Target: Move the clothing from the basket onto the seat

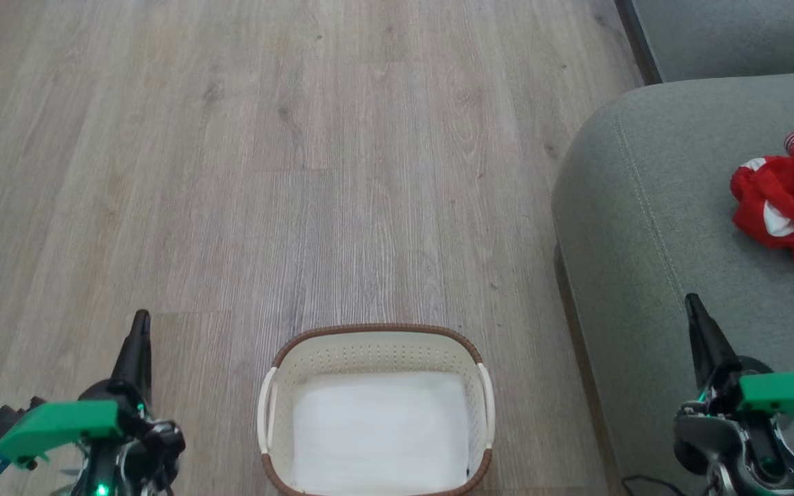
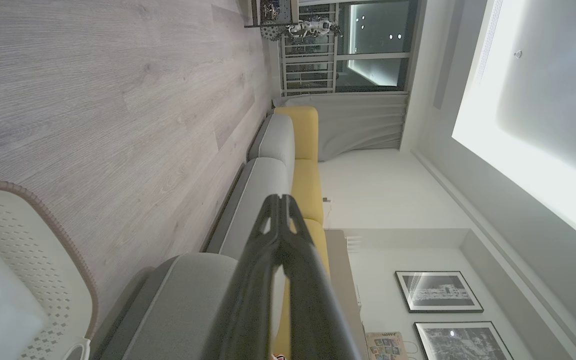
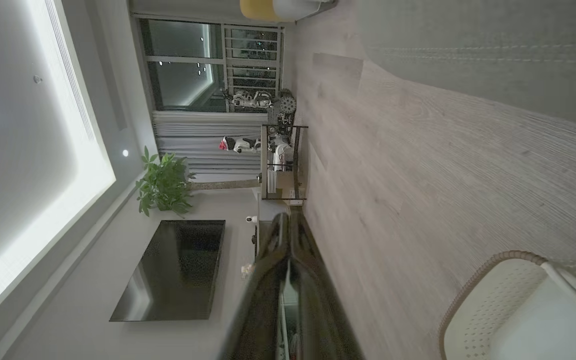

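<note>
**Kid:** Where is the clothing (image 1: 793, 200)?

**Helper:** It lies in a red bunch with white bits on the grey-green seat (image 1: 645, 227). Part of it runs off the right side of the head view, so I cannot see all of it.

**Kid:** And the basket (image 1: 376, 329)?

**Helper:** It sits on the wood floor (image 1: 300, 172), near the seat. Inside I see only its white bottom, so I think the job is not done.

**Kid:** What could go wrong now?

**Helper:** The cloth looks shiny and may slip. The right gripper (image 1: 693, 303) shows over the seat, not far from the bunch. Its jaws are shut and hold nothing. A swing toward the bunch could drag the cloth off onto the floor. The left gripper (image 1: 140, 320) is shut and empty too, beside the basket. A bump from it could tip that light basket over.
</note>
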You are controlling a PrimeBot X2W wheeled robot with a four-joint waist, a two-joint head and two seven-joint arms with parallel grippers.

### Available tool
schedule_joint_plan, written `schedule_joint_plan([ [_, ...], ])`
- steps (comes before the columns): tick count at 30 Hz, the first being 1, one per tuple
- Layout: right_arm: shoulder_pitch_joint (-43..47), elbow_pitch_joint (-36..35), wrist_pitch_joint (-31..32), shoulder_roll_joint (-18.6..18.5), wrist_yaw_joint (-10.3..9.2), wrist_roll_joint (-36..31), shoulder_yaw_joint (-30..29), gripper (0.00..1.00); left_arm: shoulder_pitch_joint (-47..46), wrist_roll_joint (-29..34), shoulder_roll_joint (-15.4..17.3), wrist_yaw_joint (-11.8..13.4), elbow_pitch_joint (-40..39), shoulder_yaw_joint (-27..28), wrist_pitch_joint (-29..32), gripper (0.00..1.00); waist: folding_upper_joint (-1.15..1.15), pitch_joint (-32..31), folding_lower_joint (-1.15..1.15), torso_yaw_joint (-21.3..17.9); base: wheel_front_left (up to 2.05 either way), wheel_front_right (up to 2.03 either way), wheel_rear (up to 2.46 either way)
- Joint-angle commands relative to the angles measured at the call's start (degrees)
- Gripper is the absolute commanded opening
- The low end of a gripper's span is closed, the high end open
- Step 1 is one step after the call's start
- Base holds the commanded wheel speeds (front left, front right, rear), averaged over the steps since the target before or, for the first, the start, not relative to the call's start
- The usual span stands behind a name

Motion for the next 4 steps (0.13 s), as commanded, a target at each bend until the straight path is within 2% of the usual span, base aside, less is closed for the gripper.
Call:
schedule_joint_plan([
  [1, -3.0, -1.6, 0.7, 0.3, -0.01, 1.6, 0.8, 0.0, -3.3, -1.8, 0.4, -0.4, -1.5, 2.2, 0.5, 0.0, 0.0, 0.0, 0.0, 0.0, 0.0, 0.0, 0.0],
  [4, -3.0, -1.6, 0.8, 0.4, -0.01, 1.6, 0.7, 0.0, -3.3, -1.8, 0.4, -0.4, -1.5, 2.2, 0.5, 0.0, 0.0, 0.0, 0.0, 0.0, 0.0, 0.0, 0.0],
])
